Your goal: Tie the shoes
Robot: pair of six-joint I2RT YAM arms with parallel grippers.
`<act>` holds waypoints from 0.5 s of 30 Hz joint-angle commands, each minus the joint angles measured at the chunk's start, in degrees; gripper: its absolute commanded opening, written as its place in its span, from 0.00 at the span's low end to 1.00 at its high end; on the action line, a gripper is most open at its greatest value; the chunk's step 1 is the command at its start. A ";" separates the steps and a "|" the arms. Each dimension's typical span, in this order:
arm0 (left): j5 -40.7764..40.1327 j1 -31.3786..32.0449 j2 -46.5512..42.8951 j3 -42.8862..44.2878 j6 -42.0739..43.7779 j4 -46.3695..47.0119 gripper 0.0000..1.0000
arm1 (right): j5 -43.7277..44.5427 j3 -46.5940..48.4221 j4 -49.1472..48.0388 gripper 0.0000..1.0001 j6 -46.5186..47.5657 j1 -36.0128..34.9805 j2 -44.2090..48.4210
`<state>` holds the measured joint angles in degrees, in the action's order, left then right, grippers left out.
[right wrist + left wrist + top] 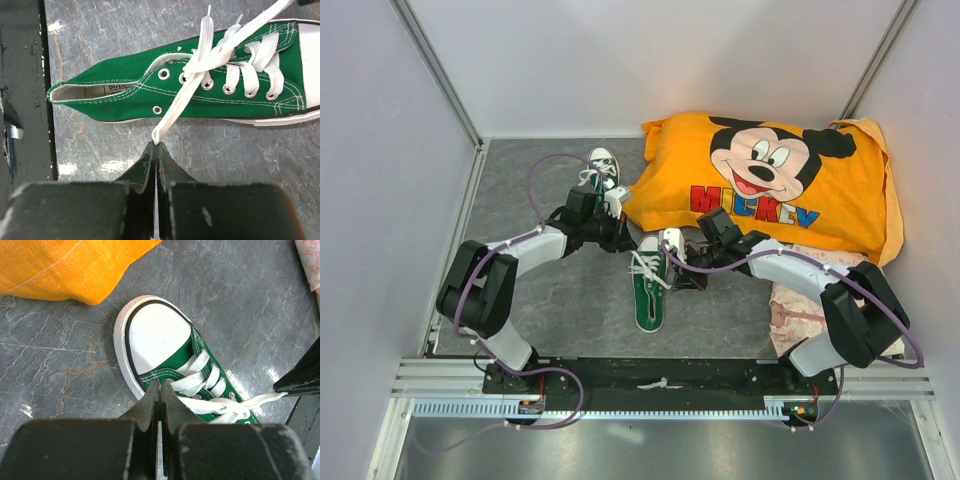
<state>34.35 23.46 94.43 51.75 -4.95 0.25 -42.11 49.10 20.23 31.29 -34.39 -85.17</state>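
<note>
Where the right hand (156,146) clamps, the lace (174,110) end is hidden

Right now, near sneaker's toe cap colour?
White; the toe cap shows best in the left wrist view.

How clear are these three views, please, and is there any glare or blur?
Top external: even, soft light, sharp throughout. Left wrist: glare patches on the table; left gripper dark and blurred. Right wrist: similar glare; lace crisp, right gripper blurred.

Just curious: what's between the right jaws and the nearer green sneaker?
A white lace, pinched in those jaws, runs to the green sneaker over grey table; right wrist view.
</note>
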 commanded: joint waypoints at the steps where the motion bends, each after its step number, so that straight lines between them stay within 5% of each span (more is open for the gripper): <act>1: -2.35 -0.79 1.19 2.83 3.46 0.45 0.02 | -0.34 -0.67 1.92 0.00 2.11 -0.15 1.85; 11: -0.79 -0.70 2.95 4.15 4.07 0.10 0.02 | -0.78 -1.47 2.80 0.00 2.64 -0.15 2.37; 15: 3.97 -1.05 -1.17 1.35 6.69 2.29 0.41 | -1.66 0.73 1.39 0.00 0.18 -0.15 0.36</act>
<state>34.74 23.35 96.97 53.39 -2.96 -0.93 -41.98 48.14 21.80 32.56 -34.39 -84.29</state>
